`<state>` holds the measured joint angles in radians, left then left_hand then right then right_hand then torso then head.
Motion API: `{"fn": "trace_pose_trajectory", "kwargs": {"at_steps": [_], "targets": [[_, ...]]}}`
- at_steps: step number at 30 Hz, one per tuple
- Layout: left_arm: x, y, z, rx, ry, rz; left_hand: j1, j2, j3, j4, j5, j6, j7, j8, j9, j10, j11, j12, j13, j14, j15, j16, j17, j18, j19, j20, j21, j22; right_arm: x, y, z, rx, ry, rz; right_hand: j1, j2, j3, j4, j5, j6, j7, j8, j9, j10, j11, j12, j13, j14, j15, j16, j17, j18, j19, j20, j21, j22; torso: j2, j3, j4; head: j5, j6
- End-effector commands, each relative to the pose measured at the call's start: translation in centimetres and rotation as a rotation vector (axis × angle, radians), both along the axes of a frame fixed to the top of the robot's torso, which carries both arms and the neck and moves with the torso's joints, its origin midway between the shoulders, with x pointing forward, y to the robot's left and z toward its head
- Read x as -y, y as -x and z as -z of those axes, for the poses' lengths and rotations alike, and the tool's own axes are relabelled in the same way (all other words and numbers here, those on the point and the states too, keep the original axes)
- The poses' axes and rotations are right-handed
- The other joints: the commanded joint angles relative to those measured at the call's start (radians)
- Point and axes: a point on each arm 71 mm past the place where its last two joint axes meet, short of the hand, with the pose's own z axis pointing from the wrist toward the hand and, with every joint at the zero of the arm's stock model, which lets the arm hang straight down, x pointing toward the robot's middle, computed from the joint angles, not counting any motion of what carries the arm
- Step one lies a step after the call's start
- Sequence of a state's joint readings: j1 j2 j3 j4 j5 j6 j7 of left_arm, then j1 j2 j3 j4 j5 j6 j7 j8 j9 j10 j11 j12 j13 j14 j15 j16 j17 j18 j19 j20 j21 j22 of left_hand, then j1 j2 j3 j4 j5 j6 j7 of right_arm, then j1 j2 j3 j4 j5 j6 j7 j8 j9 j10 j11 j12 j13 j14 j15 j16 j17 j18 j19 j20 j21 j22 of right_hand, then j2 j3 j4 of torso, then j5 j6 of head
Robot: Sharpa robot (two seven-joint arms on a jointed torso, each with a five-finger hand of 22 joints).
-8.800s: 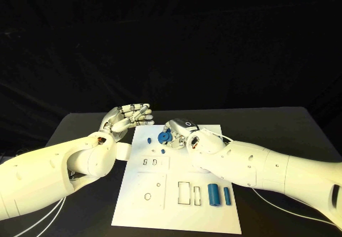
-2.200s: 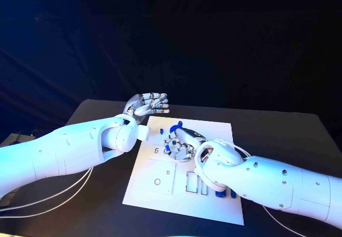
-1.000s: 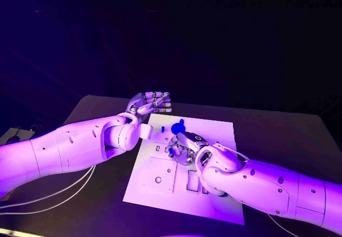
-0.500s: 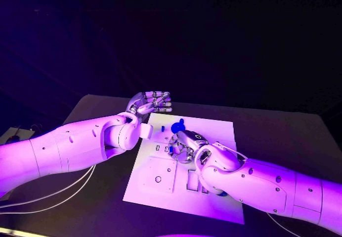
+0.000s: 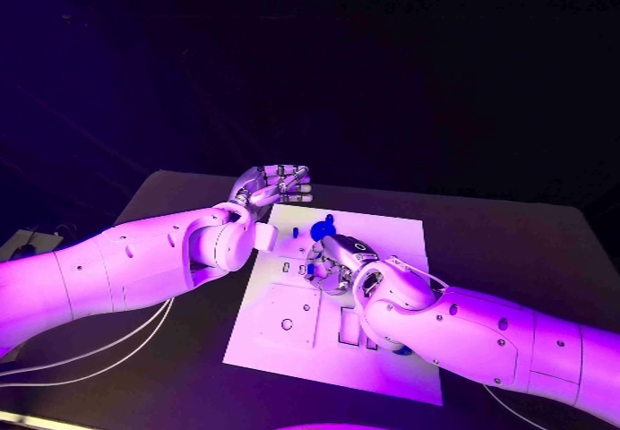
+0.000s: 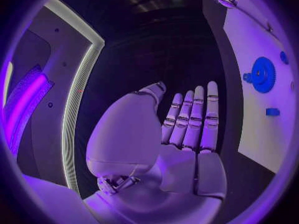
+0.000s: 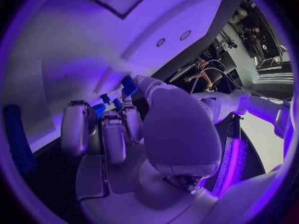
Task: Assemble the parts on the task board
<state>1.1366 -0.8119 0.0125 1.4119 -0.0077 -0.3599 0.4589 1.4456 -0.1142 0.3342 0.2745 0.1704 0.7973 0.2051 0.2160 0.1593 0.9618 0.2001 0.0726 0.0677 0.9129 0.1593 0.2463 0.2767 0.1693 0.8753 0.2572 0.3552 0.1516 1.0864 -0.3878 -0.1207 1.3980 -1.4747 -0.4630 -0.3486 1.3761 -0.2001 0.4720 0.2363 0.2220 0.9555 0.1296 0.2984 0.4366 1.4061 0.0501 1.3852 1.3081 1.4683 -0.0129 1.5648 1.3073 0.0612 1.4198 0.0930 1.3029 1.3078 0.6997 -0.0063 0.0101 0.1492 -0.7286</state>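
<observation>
- Task board [image 5: 388,235], the white plate, lies in the middle of the black table [image 5: 517,242], its long side running away from the robot.
- Near the board's far end stands a blue gear-shaped part [image 5: 322,229]; the left wrist view shows it as a toothed disc [image 6: 263,74] with a small knob at one side, and two smaller blue parts [image 6: 272,111] lie on the white surface near it.
- Right hand [image 5: 339,264] is over the middle of the board, palm down, fingers curled toward the plate.
- In the right wrist view its fingertips [image 7: 127,87] close round small blue pieces [image 7: 129,83] above the board's surface, so the hand pinches a blue part there; what exact piece it is cannot be told.
- A long blue bar [image 7: 16,134] lies on the board to one side of that hand, apart from the fingers.
- Just behind the right forearm, toward the near end of the board, a bit of another blue part [image 5: 402,350] peeks out beside some rectangular slots [image 5: 348,327].
- Left hand [image 5: 271,188] hangs above the table off the board's far left corner, palm sideways, holding nothing.
- Its fingers [image 6: 196,114] lie straight and side by side, the thumb held apart from them.
</observation>
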Motion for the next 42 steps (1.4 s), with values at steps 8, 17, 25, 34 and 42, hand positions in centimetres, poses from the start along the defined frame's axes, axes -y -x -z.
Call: {"fn": "trace_pose_trajectory", "kwargs": {"at_steps": [8, 17, 25, 34, 42], "targets": [[0.2, 0.0, -0.1, 0.006, 0.007, 0.021, 0.006, -0.002, 0.006, -0.001, -0.006, 0.002, 0.047, 0.004, 0.001, 0.003, 0.001, -0.003, 0.000, -0.006, -0.002, -0.006, 0.001, 0.011, -0.006, -0.003, 0.004, 0.001, 0.1, 0.0, 0.4, -0.013, 0.023, -0.004, -0.015, -0.017, -0.010, 0.007, 0.007, -0.032, 0.009, -0.009, -0.008, -0.029, 0.005, -0.029, 0.017, 0.098, -0.002, -0.001, 0.245, 0.006, -0.004, -0.003, -0.014, 0.049, 0.000, 0.0007, -0.0007, 0.000, 0.001], [0.2, 0.0, -0.1, 0.005, 0.007, 0.021, 0.005, -0.003, 0.007, 0.000, -0.006, 0.001, 0.047, 0.004, 0.001, 0.003, 0.001, -0.003, 0.000, -0.006, -0.001, -0.006, 0.003, 0.011, -0.007, -0.002, 0.005, 0.001, 0.1, 0.1, 0.4, -0.012, 0.018, -0.008, -0.021, -0.035, -0.018, 0.015, 0.007, -0.062, 0.020, -0.025, -0.019, -0.043, 0.015, -0.043, 0.003, 0.097, 0.006, -0.001, 0.243, 0.007, -0.007, 0.003, -0.024, 0.044, 0.000, 0.0011, -0.0006, -0.002, 0.001], [0.1, 0.0, -0.1, 0.005, 0.006, 0.019, 0.005, -0.004, 0.008, 0.000, -0.006, 0.001, 0.047, 0.004, 0.001, 0.003, 0.001, -0.003, 0.000, -0.007, -0.001, -0.006, 0.003, 0.011, -0.007, -0.002, 0.006, 0.001, 0.0, 0.2, 0.3, -0.006, -0.003, -0.012, -0.042, -0.060, -0.063, 0.038, 0.005, -0.087, 0.027, -0.041, -0.030, -0.054, 0.023, -0.052, -0.008, 0.097, 0.014, -0.003, 0.240, 0.009, -0.009, 0.011, -0.033, 0.042, 0.000, 0.0009, -0.0002, -0.002, 0.000], [0.0, 0.0, -0.1, 0.004, 0.005, 0.017, 0.005, -0.004, 0.008, 0.000, -0.006, 0.001, 0.047, 0.004, 0.001, 0.003, 0.001, -0.003, 0.000, -0.007, -0.001, -0.006, 0.003, 0.011, -0.007, -0.002, 0.006, 0.001, 0.0, 0.3, 0.2, -0.001, -0.022, -0.014, -0.051, -0.059, -0.111, 0.052, 0.007, -0.093, 0.028, -0.046, -0.036, -0.056, 0.025, -0.053, -0.010, 0.096, 0.016, -0.003, 0.239, 0.009, -0.009, 0.014, -0.037, 0.041, 0.000, 0.0014, -0.0003, -0.002, 0.001], [-0.2, 0.0, 0.0, 0.000, -0.013, 0.029, 0.005, -0.004, 0.008, 0.000, -0.006, 0.001, 0.047, 0.004, 0.001, 0.003, 0.001, -0.003, 0.000, -0.007, -0.001, -0.006, 0.003, 0.011, -0.007, -0.002, 0.006, 0.001, 0.5, 0.7, -0.6, 0.043, -0.089, -0.020, -0.020, -0.025, -0.233, 0.055, 0.013, -0.143, 0.044, -0.088, -0.058, -0.061, 0.038, -0.055, -0.013, 0.096, 0.026, -0.004, 0.238, 0.010, -0.008, 0.021, -0.047, 0.041, 0.000, 0.0025, -0.0008, -0.003, 0.001]]}}
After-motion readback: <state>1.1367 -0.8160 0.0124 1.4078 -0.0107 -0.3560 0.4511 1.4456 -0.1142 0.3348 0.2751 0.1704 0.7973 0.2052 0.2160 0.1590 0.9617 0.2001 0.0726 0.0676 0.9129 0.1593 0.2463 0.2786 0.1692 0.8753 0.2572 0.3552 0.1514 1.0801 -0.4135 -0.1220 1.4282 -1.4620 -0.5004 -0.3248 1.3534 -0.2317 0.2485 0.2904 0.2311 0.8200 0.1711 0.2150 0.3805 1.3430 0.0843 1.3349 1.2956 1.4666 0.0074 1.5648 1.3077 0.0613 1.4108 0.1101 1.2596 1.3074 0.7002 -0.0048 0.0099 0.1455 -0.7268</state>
